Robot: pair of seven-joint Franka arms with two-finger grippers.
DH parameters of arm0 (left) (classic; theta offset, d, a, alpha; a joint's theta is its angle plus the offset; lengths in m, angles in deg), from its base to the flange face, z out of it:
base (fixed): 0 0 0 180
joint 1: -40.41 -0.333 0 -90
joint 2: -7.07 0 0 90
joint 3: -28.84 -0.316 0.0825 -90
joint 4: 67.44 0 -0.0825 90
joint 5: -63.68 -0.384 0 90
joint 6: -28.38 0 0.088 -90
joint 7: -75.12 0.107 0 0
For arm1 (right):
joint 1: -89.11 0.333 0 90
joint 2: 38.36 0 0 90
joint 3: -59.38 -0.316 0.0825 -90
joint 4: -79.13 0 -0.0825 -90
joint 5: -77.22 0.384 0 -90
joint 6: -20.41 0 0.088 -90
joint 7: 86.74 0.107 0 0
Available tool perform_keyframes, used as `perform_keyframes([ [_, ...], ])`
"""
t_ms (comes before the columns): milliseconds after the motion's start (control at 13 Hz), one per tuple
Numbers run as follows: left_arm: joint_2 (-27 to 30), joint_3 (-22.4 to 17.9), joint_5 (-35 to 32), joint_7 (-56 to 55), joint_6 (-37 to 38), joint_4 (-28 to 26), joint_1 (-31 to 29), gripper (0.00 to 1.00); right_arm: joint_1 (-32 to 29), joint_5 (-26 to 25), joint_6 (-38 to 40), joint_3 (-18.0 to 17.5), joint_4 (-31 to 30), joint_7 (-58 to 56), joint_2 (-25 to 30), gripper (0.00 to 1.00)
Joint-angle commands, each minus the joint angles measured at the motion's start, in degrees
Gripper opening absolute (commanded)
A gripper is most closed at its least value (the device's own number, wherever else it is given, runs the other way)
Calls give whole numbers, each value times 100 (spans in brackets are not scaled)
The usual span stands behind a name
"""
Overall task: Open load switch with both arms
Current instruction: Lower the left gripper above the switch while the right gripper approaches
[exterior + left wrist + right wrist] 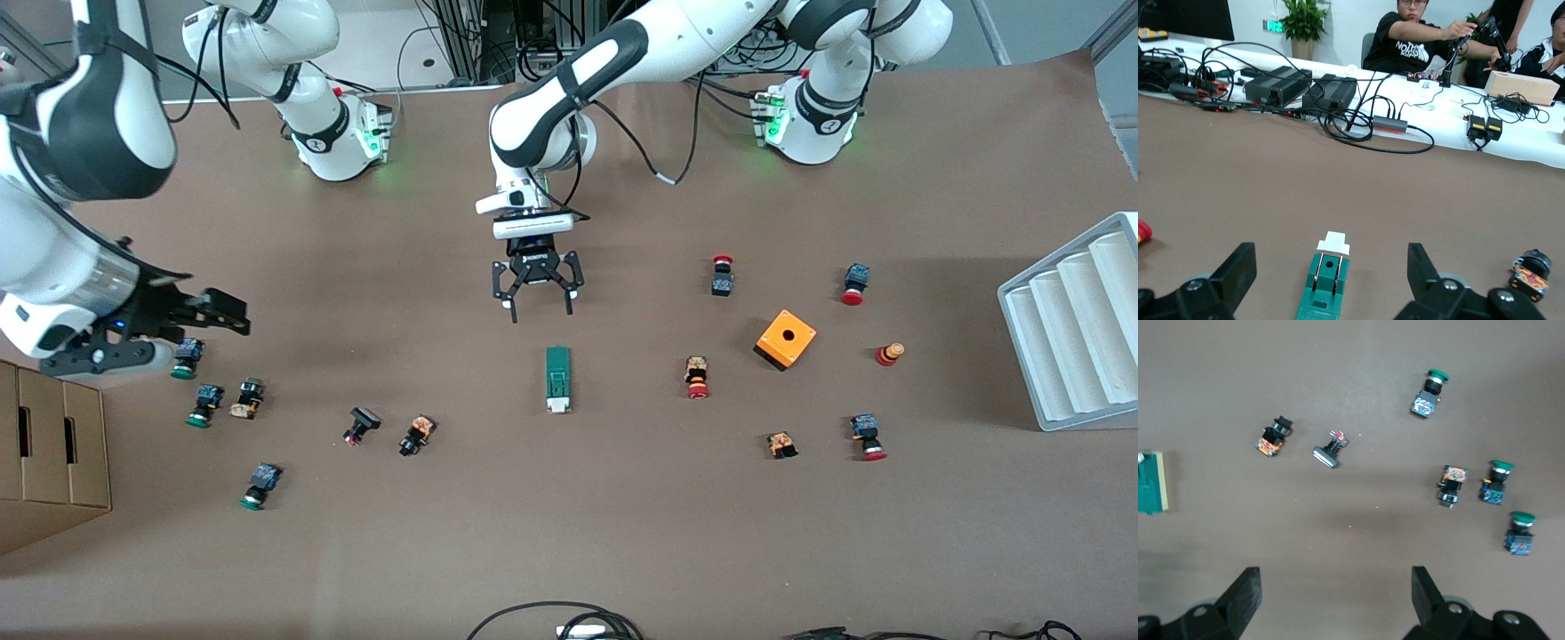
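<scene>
We note the narrow dark-green rectangular load switch (pixel 557 379) (pixel 1325 282) (pixel 1153 491) with its white tab lying flat mid-table, the tab end nearer the front camera. The left arm's black two-finger gripper (pixel 540 307) (pixel 1328 280) hangs just above the switch's green end, fingers spread wide, holding nothing. The right arm's black gripper (pixel 233 317) (pixel 1337 597) hovers empty, fingers apart, above green-capped push buttons (pixel 187 358) (pixel 1521 533) toward its end of the table.

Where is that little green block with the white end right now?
The load switch lies flat mid-table in the front view, nearer the front camera than the left end effector, whose open fingers hover above the table beside it.
</scene>
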Motion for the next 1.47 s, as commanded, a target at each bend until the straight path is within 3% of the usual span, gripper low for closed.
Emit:
perform_keyframes([
  [0,-382,65,-512,-448,356,78,-13,100,182,361,403,27,782,923,-711,100],
  [463,-1086,144,-1462,-950,823,105,-4,100,761,845,625,18,1960,3155,-1863,100],
  [694,-1332,144,-1498,-951,831,183,83,100,1113,1100,511,27,2549,4359,-2540,100],
  [1388,-1816,109,-1507,-916,831,587,110,100,2343,1215,-1500,-26,2841,7620,-3797,100],
])
